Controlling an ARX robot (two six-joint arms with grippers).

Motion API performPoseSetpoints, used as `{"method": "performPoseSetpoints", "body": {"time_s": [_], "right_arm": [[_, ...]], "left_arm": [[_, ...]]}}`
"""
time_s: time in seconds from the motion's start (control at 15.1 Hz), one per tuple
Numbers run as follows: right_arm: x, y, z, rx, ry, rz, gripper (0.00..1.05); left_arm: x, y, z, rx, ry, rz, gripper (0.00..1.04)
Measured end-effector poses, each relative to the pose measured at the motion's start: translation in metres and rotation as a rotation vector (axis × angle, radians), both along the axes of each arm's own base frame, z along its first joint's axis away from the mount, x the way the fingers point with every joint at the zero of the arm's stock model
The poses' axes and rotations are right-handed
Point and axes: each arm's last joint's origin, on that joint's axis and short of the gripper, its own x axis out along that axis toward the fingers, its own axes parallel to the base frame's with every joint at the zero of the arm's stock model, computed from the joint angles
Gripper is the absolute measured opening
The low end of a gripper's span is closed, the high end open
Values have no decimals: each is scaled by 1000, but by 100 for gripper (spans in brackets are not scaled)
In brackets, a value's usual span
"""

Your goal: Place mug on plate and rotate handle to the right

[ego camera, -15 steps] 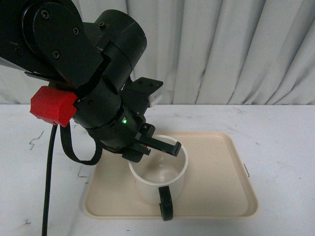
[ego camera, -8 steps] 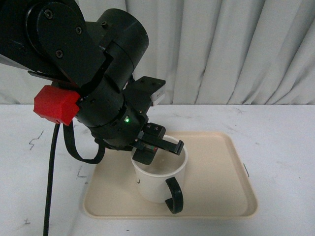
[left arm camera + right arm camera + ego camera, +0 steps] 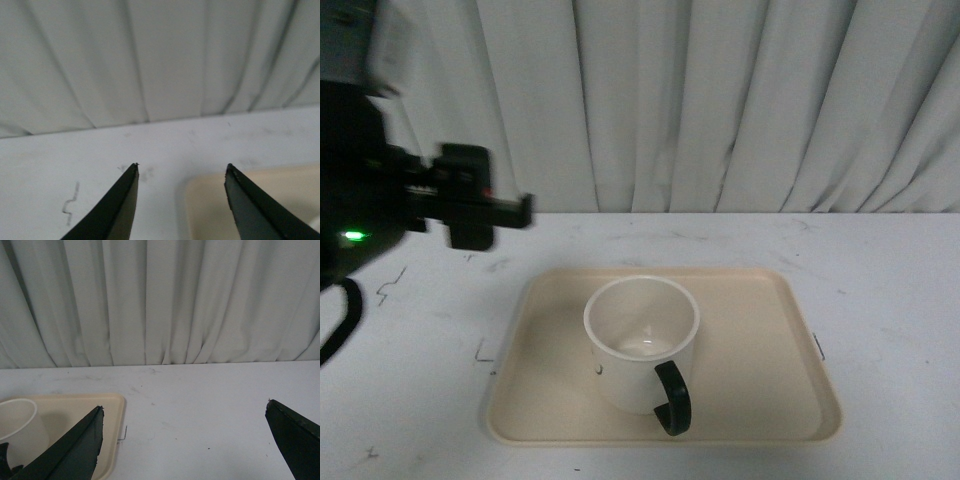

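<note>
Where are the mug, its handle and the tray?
mug [image 3: 638,345], front view, on its white inside wall.
handle [image 3: 677,397], front view, on the black loop.
tray [image 3: 760,340], front view, on its bare floor.

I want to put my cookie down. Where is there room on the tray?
The plate is bare right of the mug, widest there, and left of it. Tight in front, by the handle.

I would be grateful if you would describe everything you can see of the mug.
The mug is white, smooth and cylindrical, looking ceramic, with a glossy black loop handle. It stands upright and empty on the plate, toward its front edge, the handle facing the camera and slightly right. Only the plate touches it.
</note>
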Motion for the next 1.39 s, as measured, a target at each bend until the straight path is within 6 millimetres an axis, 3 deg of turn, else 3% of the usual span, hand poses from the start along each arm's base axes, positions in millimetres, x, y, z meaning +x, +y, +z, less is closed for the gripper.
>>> {"method": "performPoseSetpoints", "body": {"time_s": [0.13,0.2,0.26,0.33,0.46,0.66,0.79,0.99,1.39], "right_arm": [[0,0,0,0,0,2,98],[0,0,0,0,0,2,98],[0,0,0,0,0,2,98],[0,0,0,0,0,1,98],[0,0,0,0,0,1,98],[0,0,0,0,0,1,98],[0,0,0,0,0,1,98],[0,0,0,0,0,0,98],[0,0,0,0,0,1,98]], "left_arm": [[-25,26,34,-90,-218,22,30],[-39,34,31,-96,-217,8,17],[-50,40,17,-81,-153,1,6],[-62,48,6,-73,-106,1,2],[-77,60,14,-87,-174,15,2],[-101,69,-6,-80,-107,1,2],[-111,75,5,-86,-168,12,2],[-126,87,0,-86,-138,19,2],[-147,87,6,-87,-165,4,2]]}}
